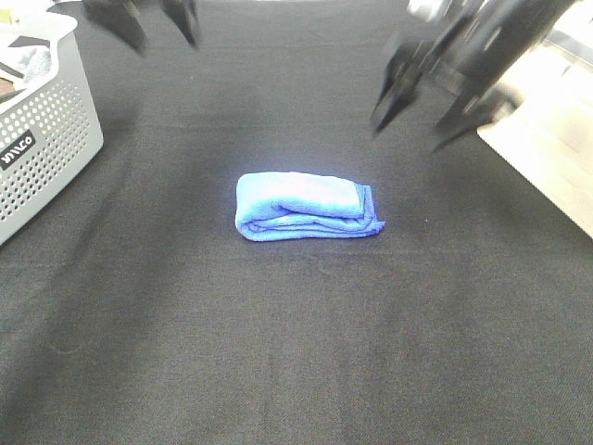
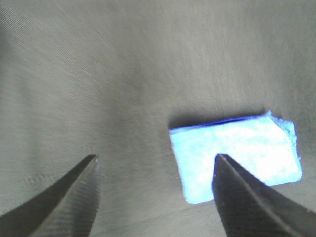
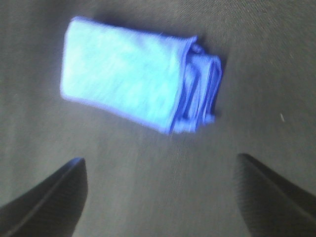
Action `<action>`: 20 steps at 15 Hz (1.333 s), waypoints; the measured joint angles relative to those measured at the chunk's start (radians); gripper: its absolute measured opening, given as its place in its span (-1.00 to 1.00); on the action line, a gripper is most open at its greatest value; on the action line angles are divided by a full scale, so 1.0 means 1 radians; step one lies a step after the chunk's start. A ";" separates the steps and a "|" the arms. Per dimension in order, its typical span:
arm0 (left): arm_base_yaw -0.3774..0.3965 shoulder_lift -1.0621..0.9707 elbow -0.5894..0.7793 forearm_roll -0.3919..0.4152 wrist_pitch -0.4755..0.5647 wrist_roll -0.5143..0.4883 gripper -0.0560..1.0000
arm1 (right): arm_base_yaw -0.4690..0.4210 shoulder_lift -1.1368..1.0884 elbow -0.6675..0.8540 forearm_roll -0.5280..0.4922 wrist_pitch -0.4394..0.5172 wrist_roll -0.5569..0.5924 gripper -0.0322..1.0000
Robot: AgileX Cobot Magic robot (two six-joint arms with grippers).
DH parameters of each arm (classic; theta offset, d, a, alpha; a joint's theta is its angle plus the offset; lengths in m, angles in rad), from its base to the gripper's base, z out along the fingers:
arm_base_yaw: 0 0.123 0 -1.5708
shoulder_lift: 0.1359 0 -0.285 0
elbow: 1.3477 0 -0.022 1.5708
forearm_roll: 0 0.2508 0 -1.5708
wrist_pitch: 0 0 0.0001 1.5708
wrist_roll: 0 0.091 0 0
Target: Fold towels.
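Observation:
A bright blue towel [image 1: 304,206] lies folded into a small thick bundle in the middle of the black table cloth. It also shows in the left wrist view [image 2: 237,155] and in the right wrist view [image 3: 138,74]. My left gripper [image 1: 157,23] hangs open and empty at the far left, well away from the towel; in its own view [image 2: 155,160] the jaws stand wide apart. My right gripper [image 1: 417,125] is open and empty, raised to the far right of the towel, blurred by motion; in its own view [image 3: 158,163] it is also open.
A grey perforated basket [image 1: 42,139] stands at the left edge with a grey cloth inside. The black cloth [image 1: 278,352] covers the table. A light box [image 1: 547,158] shows at the right.

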 joint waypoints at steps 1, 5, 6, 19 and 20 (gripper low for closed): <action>-0.016 -0.046 0.033 0.012 0.000 0.004 0.28 | 0.000 -0.045 0.000 -0.017 0.031 0.007 0.55; -0.074 -0.279 0.260 0.095 0.001 0.005 0.28 | 0.000 -0.193 0.000 -0.090 0.135 0.027 0.55; -0.084 -0.357 0.341 0.111 0.001 -0.006 0.28 | 0.000 -0.236 0.002 -0.107 0.138 0.030 0.55; -0.086 -1.728 1.426 0.084 0.009 -0.027 0.28 | 0.000 -1.151 0.753 -0.303 0.126 0.031 0.55; -0.086 -1.825 1.474 0.084 0.010 -0.022 0.28 | 0.000 -1.224 0.807 -0.332 0.114 0.031 0.55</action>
